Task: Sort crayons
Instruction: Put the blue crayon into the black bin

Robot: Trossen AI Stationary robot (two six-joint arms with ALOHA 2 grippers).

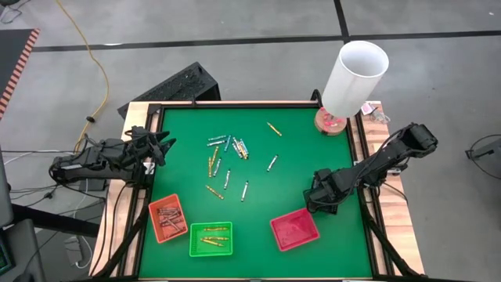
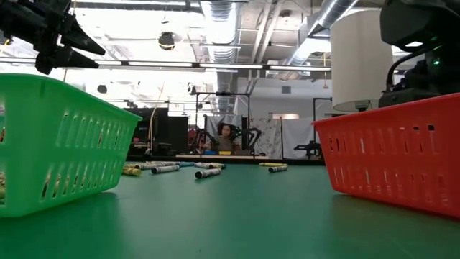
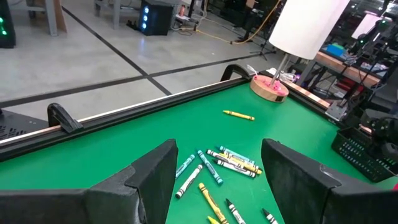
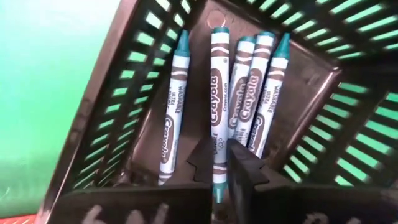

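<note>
Several crayons [image 1: 227, 149] lie loose on the green table, with single ones farther right [image 1: 273, 128]; they also show in the left wrist view [image 3: 233, 160]. My right gripper [image 1: 319, 200] reaches down into a black tray [image 4: 155, 68] that holds several light blue crayons [image 4: 261, 93], and it is shut on one light blue crayon [image 4: 219, 106]. In the high view the gripper hides that tray. My left gripper [image 1: 166, 145] is open and empty above the table's left edge, with its fingers [image 3: 155, 174] pointing toward the loose crayons. My right gripper pinches the light blue crayon near one end [image 4: 217, 180] between its two fingers [image 4: 202, 163], which come from above and lie across the crayon. The crayon lies flat among the other light blue crayons in the black tray.
An orange tray [image 1: 167, 218] with reddish crayons, a green tray [image 1: 210, 239] with yellow crayons and a red tray [image 1: 294, 229] stand along the near side. A white cylinder [image 1: 355, 74] on a pink base [image 1: 331, 121] stands at the far right corner. A raised frame [image 1: 235, 104] rims the table.
</note>
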